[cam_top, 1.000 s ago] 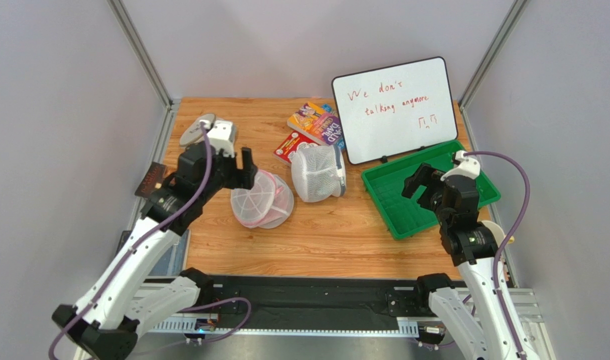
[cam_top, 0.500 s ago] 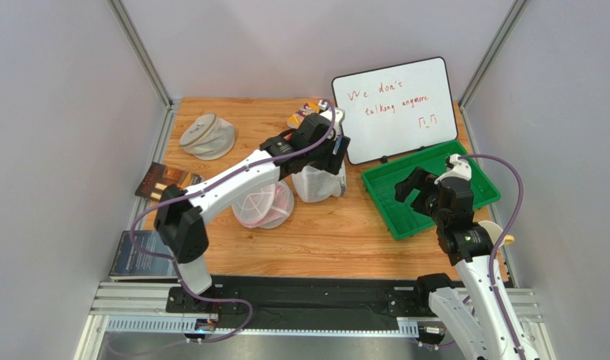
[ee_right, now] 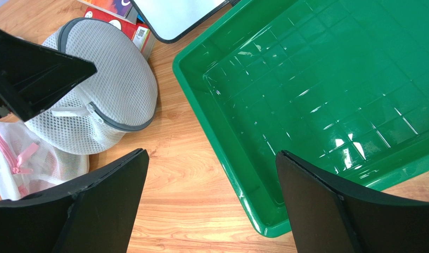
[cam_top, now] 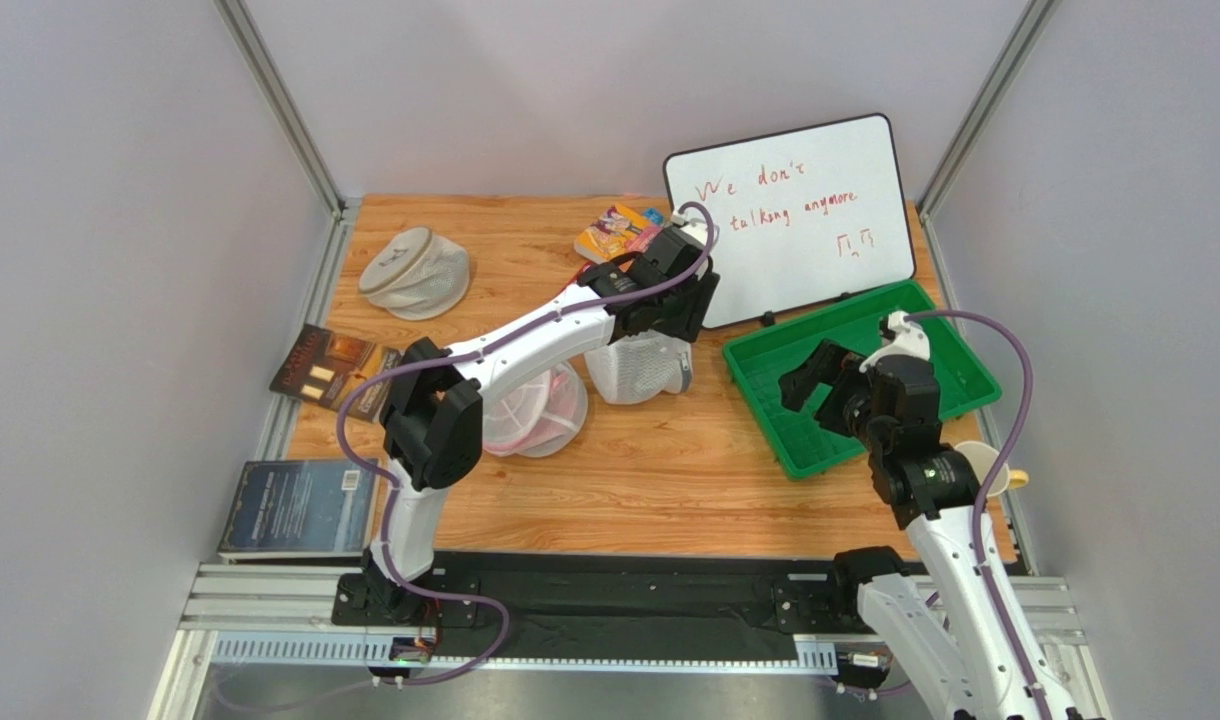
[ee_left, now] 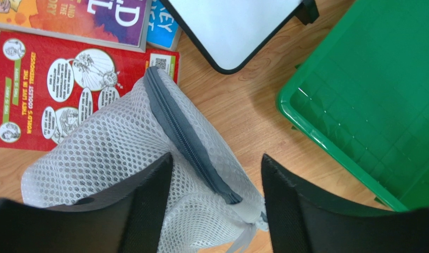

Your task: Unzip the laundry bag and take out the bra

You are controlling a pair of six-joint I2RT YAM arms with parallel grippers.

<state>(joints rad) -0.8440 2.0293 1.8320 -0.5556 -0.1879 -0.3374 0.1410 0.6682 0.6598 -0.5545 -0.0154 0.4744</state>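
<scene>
The laundry bag [cam_top: 640,369] is a white mesh drum lying on the wooden table beside the whiteboard. Its grey zipper [ee_left: 184,141] runs along the rim and is zipped shut as far as I can see. My left gripper [cam_top: 673,309] hovers open just above the bag [ee_left: 111,153], its fingers straddling the zipper's lower end [ee_left: 216,158]. My right gripper [cam_top: 806,384] hangs open over the near-left corner of the green tray, holding nothing [ee_right: 212,153], with the bag [ee_right: 108,87] to its left. The bra is hidden from every view.
A green tray [ee_right: 317,79] sits right of the bag. A pink-tinted mesh bag [cam_top: 529,413] lies just left of it and a beige-grey bag [cam_top: 413,273] at the back left. Behind stand a whiteboard [cam_top: 789,210] and books [ee_left: 68,89]. More books [cam_top: 323,365] lie at the left edge.
My left arm swung right from the pink-tinted bag to above the white laundry bag, and its jaws narrowed a little. The right gripper drifted slightly left and lower.
</scene>
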